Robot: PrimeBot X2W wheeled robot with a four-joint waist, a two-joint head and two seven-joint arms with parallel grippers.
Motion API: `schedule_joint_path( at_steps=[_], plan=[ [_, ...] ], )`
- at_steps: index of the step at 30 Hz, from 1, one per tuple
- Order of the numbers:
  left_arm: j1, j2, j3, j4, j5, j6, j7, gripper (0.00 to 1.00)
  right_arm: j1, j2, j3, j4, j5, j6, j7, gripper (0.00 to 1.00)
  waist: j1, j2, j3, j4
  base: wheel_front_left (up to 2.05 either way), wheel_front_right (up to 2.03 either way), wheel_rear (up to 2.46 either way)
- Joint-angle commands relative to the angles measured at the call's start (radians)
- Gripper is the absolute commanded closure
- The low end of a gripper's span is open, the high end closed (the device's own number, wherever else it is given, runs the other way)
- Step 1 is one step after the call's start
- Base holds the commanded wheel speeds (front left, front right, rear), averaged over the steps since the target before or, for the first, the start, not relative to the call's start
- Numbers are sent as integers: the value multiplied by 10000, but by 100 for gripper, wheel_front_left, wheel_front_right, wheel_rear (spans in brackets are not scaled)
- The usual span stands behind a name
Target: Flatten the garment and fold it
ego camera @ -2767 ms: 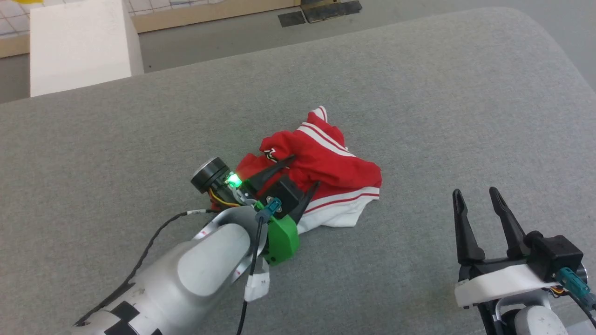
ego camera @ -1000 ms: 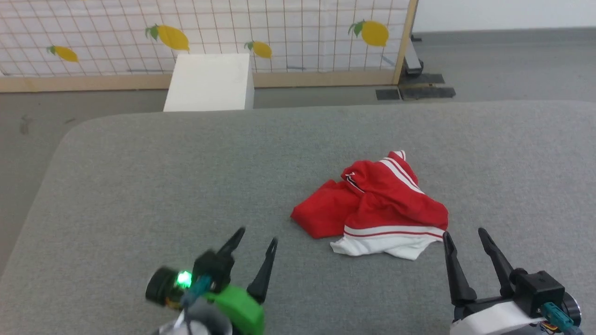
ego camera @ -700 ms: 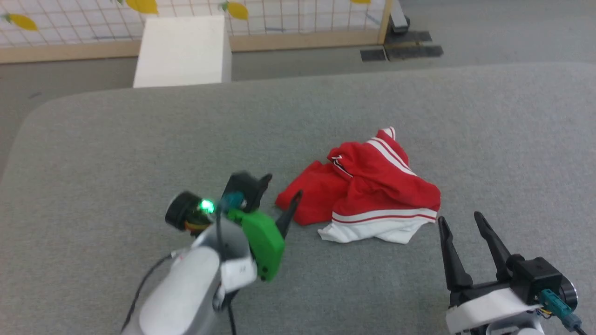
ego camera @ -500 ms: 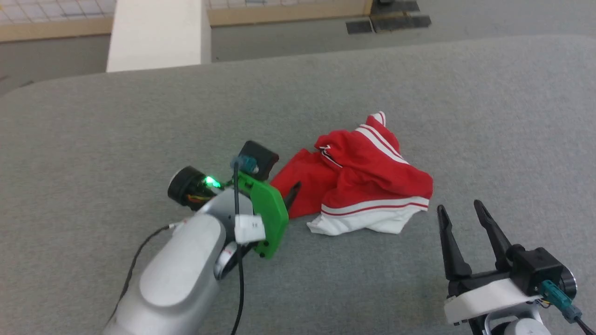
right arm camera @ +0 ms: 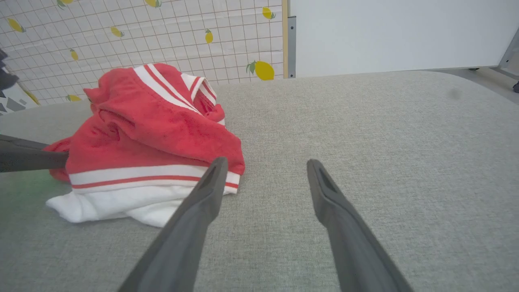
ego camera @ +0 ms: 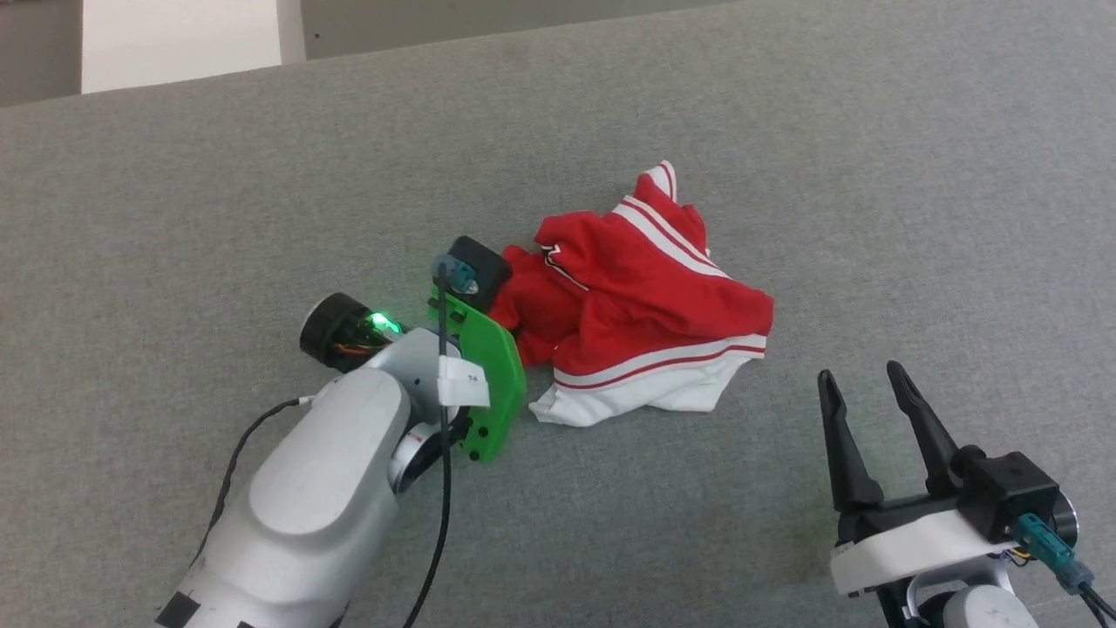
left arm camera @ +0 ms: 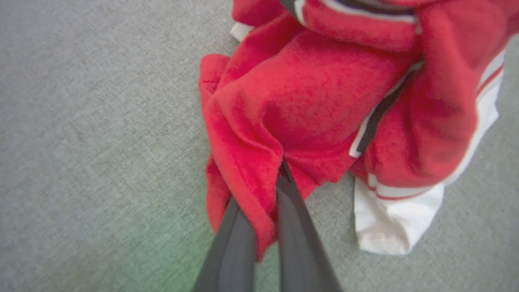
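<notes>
The garment (ego camera: 645, 288) lies crumpled near the middle of the grey padded surface (ego camera: 261, 174). It is red on top, with a white, red-striped part along its near side. The left gripper (ego camera: 506, 324) meets its left edge, tips hidden behind a green mount (ego camera: 488, 384). The right gripper (ego camera: 860, 373) hovers toward the near right, its 2 fingers spread, apart from the cloth.

Left gripper (left arm camera: 263, 184): fingers drawn together, with a fold of the garment (left arm camera: 308, 93) pinched between them and cloth draped over one finger. Left forearm (ego camera: 323, 471): extended forward, with a green mount (ego camera: 488, 384) at the wrist and a green light lit beside it. Right gripper (ego camera: 859, 373): fingers spread, gap empty, tips pointing forward. The garment lies ahead-left of its tips, not touching them.
</notes>
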Motion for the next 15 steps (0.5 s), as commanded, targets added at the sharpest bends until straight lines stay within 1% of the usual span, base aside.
schedule_joint_path(
  at_steps=[1, 6, 9, 15],
  plan=[
    [109, 136, 56, 21, -9, 99, -172, 100, -175, 9, 12, 45, 88, -15, -49, 0, -1, 0, -189, 70, 0, 0, 0],
    [213, 573, 507, -240, 43, 423, -972, 100, -121, 9, -6, 145, 66, -15, -49, 0, -1, 0, -769, 277, 0, 0, 0],
    [121, 971, 974, -368, 56, 662, -1547, 100, -79, 9, 27, 186, 40, -15, -49, 0, -1, 0, -1012, 379, 0, 0, 0],
    [40, 1644, 1617, 4, 14, 851, -2375, 100, -115, 9, 73, 235, 53, -15, -49, 0, -1, 0, -1087, 467, 0, 0, 0]
  ],
)
